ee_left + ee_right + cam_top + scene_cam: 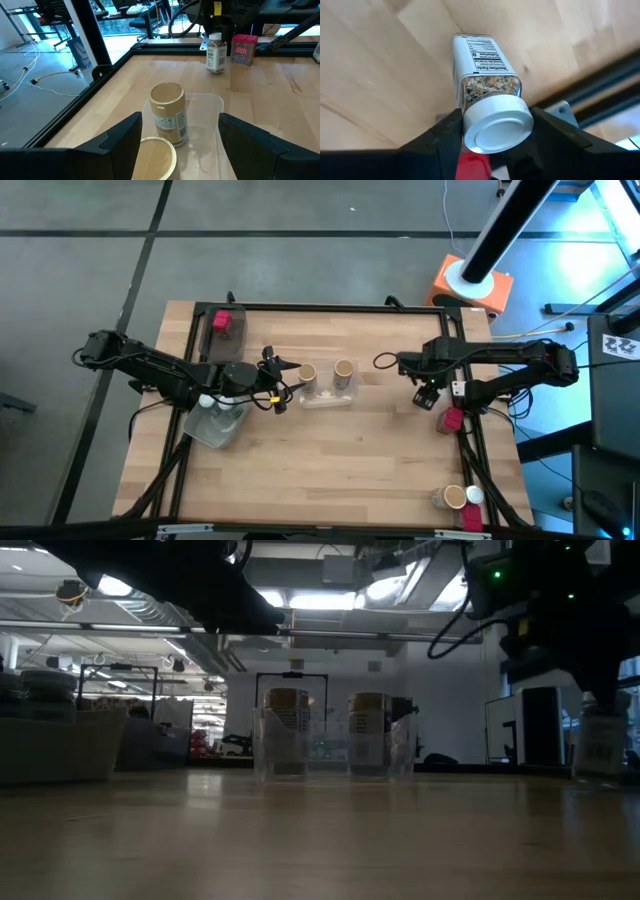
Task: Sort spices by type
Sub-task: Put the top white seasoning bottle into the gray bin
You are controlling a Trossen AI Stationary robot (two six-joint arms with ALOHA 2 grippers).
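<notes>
Two tan cork-topped spice jars (307, 373) (343, 370) stand upright in a clear tray (326, 397) at mid-table. My left gripper (283, 387) hovers open just left of them, its fingers level and apart, touching nothing. Toward the right edge my right gripper (425, 395) points down, shut on a white-capped spice jar (485, 75). A red jar (452, 420) stands on the table right beside it. Another red jar (222, 321) sits in a tray at the far left. My right gripper pinches the jar's white round cap (496, 124) between its two fingers (445, 135), which come from above, pointing down. The jar hangs upright below them (216, 52). Whether its base rests on the table or is just clear of it, I cannot tell.
A second clear tray (215, 423) lies under my left arm. Near the front right corner stand a tan jar (453, 497), a white-capped jar (474, 495) and a red one (470, 518). Black frame rails (190, 380) run along the table's sides. Bare wood fills the near middle.
</notes>
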